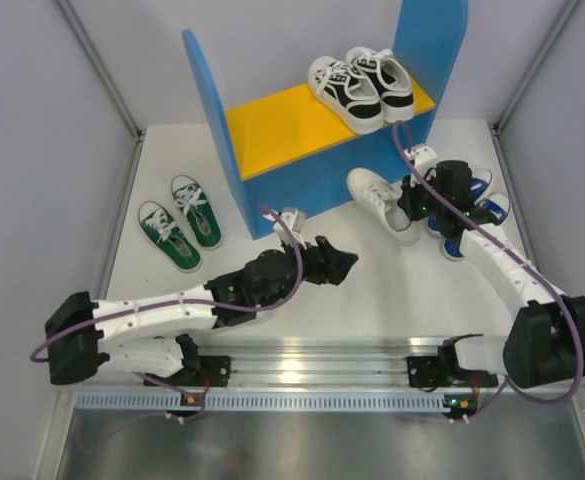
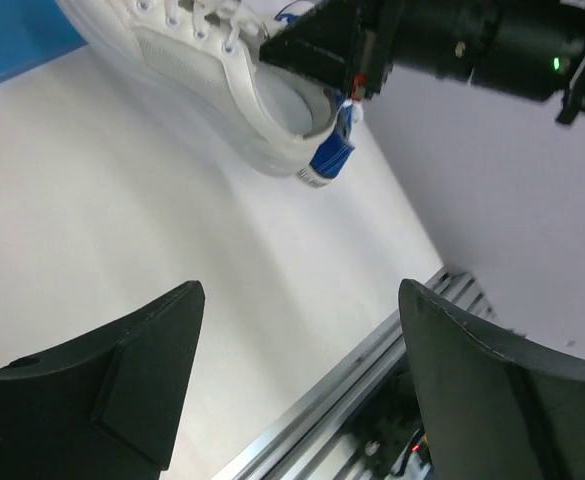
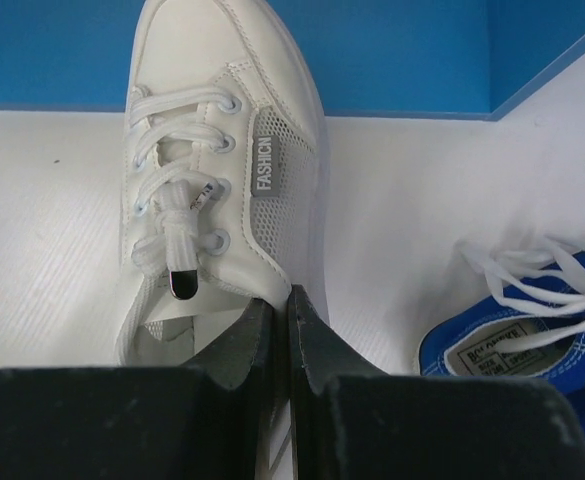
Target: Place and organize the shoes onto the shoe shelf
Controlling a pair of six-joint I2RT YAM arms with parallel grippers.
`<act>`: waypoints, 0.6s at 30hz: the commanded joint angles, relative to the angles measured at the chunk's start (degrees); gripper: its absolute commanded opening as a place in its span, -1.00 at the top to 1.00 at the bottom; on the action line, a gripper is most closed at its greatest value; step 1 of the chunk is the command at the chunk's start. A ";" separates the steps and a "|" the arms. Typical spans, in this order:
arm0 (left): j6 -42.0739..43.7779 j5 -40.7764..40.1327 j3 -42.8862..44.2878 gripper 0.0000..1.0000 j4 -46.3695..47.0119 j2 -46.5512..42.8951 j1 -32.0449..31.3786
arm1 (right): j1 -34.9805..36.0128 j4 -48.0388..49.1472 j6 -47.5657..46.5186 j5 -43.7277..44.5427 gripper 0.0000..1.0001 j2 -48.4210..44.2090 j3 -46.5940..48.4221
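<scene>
The left hand hovers wide open above the counter. To its right, the white shoe is held above the counter just before the shoe shelf. Its long axis runs diagonally, toe toward the shelf, and the right hand pinches the side of its collar near the laces.

My left arm lies low, stretched from its base at the near left toward table centre, forearm nearly flat. Left gripper points right and away, jaws wide apart, nothing between the fingers. My right arm comes up from its near-right base, elbow bent, forearm reaching forward and left, wrist tipped down. Right gripper has its fingers pinched almost together on the side collar of the white sneaker.
</scene>
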 commanded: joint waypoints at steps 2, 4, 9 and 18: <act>11.96 2.13 -3.87 -0.69 -12.64 -8.69 -0.17 | -0.37 17.41 5.00 1.56 1.00 5.38 5.43; 13.98 3.18 -5.36 -0.69 -17.03 -13.52 -0.17 | -0.28 21.71 5.88 2.53 1.00 7.15 6.13; 14.52 3.89 -11.16 -0.70 -22.32 -24.84 -0.17 | 1.74 29.72 6.15 7.36 1.00 12.42 7.36; 9.87 2.14 -15.83 -0.69 -26.28 -37.52 -0.17 | 5.43 39.48 6.06 17.12 1.00 23.06 13.25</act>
